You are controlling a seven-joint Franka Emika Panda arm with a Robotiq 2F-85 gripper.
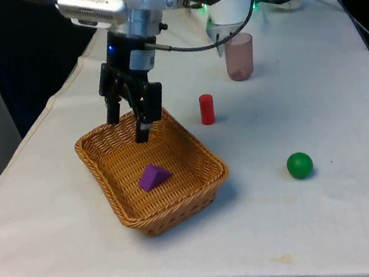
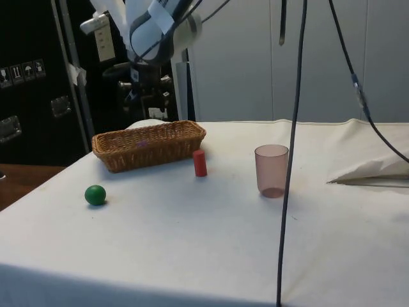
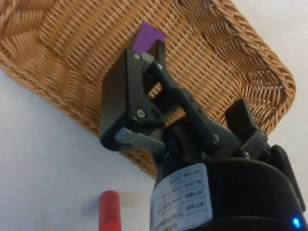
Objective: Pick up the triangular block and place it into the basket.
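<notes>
**Desk:** What am I looking at around the basket?

**Operator:** I see a shallow rectangular wicker basket [image 1: 204,151], tan, tightly woven with a thick braided rim. The small purple triangular block [image 1: 153,176] lies on the basket's woven floor, near its middle, one sloped face up. My black two-finger gripper [image 1: 130,124] hangs above the far end of the basket, clear of the block, with its fingers spread apart and nothing between them.

**Desk:** Anything hard to read?

**Operator:** From the side camera the basket [image 2: 148,146] wall hides almost all of the block; I only get a faint purple patch through the weave (not enough to judge how it lies). In the wrist camera one finger [image 3: 126,94] covers part of the block [image 3: 148,37], so I see only a corner of it against the basket [image 3: 57,57].

**Desk:** And nearby?

**Operator:** A short red cylinder [image 1: 206,109] stands upright just beside the basket's far long side. A translucent pinkish plastic cup [image 1: 240,56] stands beyond the basket, further from it than the cylinder. A smooth green ball [image 1: 300,165] sits off the basket's near corner, well apart. All rest on the white cloth [image 1: 318,96], which is slightly rumpled.
</notes>
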